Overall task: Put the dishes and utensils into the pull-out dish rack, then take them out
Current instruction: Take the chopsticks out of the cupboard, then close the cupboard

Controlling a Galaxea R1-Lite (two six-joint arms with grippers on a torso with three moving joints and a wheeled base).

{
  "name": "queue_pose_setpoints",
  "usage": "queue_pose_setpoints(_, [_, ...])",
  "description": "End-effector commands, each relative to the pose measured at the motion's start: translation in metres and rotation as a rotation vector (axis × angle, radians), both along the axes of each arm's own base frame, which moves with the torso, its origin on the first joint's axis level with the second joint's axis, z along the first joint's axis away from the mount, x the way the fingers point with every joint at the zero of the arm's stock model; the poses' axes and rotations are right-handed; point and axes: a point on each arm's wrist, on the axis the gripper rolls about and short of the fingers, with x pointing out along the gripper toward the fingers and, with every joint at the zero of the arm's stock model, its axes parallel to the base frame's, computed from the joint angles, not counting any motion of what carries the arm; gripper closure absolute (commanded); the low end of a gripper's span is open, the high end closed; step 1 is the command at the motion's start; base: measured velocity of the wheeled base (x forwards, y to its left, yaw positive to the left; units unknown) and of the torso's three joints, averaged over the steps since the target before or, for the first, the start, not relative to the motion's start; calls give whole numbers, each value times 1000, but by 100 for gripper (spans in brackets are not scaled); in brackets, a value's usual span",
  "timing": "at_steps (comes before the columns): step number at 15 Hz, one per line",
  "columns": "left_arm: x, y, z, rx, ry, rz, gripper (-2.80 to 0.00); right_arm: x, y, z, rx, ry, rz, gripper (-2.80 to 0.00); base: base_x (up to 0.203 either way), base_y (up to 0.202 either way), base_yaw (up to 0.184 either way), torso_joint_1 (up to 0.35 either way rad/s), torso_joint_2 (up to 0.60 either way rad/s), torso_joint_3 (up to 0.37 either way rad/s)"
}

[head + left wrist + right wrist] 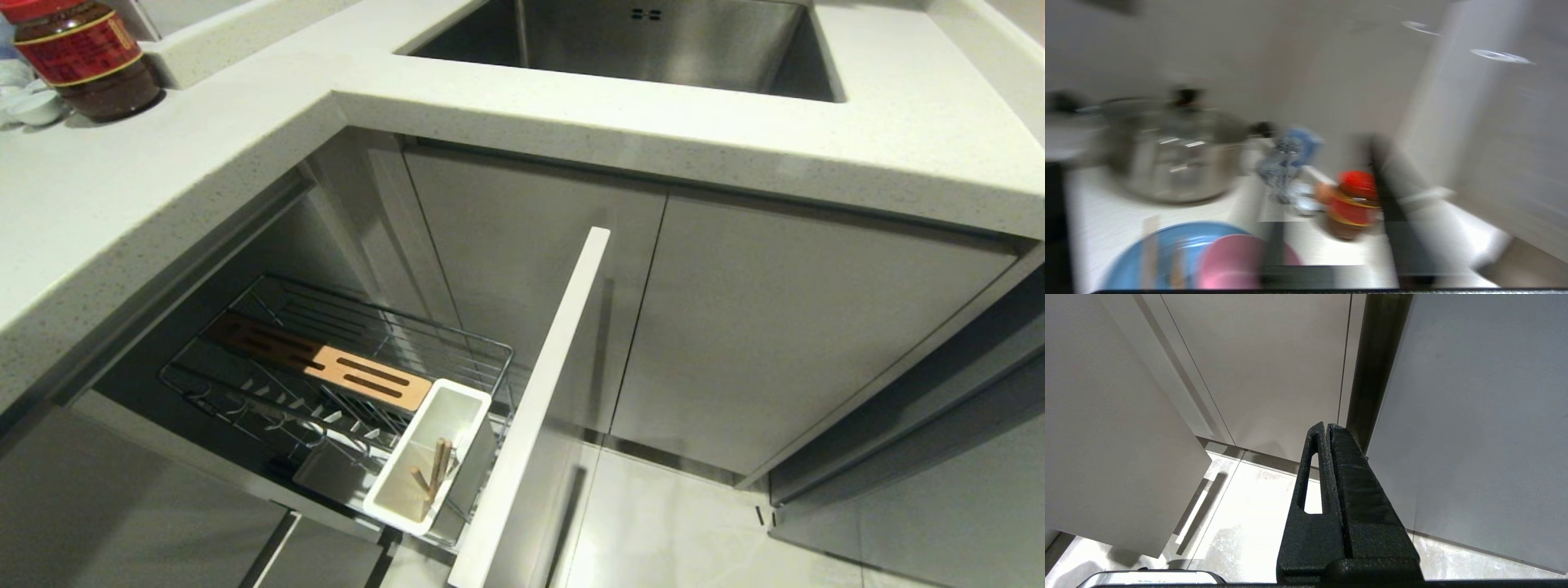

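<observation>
Front panel: the pale flat front panel [545, 384] of the pull-out dish rack [343, 359] stood nearest in the head view, drawn out from under the table [147, 188]
Utensil holder: the white utensil holder [433, 453] sat in the rack just behind the panel, with the wooden chopsticks [437, 472] leaning inside it
Rack interior: behind the holder lay the plate prongs and the slotted wooden strip [326, 363]; no plate or bowl stood in the wire basket
Right gripper: the right gripper [1327, 435] hung low in front of the cabinet doors [1274, 367] above the floor [1249, 522], its black fingers pressed together and empty
Left gripper: the left gripper [1331, 228] showed only in its own blurred wrist view, over the table; the two dark fingers [1396, 212] stood apart with nothing seen between them, and I cannot tell more of its grip
Dishes: the light blue plate [1139, 261] lay on the table nearest the left gripper, with the pink bowl [1233, 261] resting on it
Farther on the table: a red-lidded jar [1351, 204], then a steel pot [1167, 151]
Sink: the steel sink [653, 49] lay farthest in the head view
</observation>
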Motion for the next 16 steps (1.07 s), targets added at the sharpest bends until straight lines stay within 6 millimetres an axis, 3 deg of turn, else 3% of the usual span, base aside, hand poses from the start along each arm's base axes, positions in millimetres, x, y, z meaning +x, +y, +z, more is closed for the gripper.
queue_pose_setpoints(1, [-14,-10,24,46,-5,-113,0,2,0,-7,0,24,0,0,0,0,0,0,0,0])
queue_pose_setpoints(5, [-7,-4,66,10,113,-435,0,2,0,-7,0,24,0,0,0,0,0,0,0,0])
queue_pose_setpoints(8, [39,1,79,-70,296,-664,0,2,0,-7,0,24,0,0,0,0,0,0,0,0])
queue_pose_setpoints(12, [94,-28,63,-149,534,-1020,0,2,0,-7,0,24,0,0,0,0,0,0,0,0])
queue_pose_setpoints(16, [124,-88,29,-99,803,-1275,0,2,0,-7,0,24,0,0,0,0,0,0,0,0])
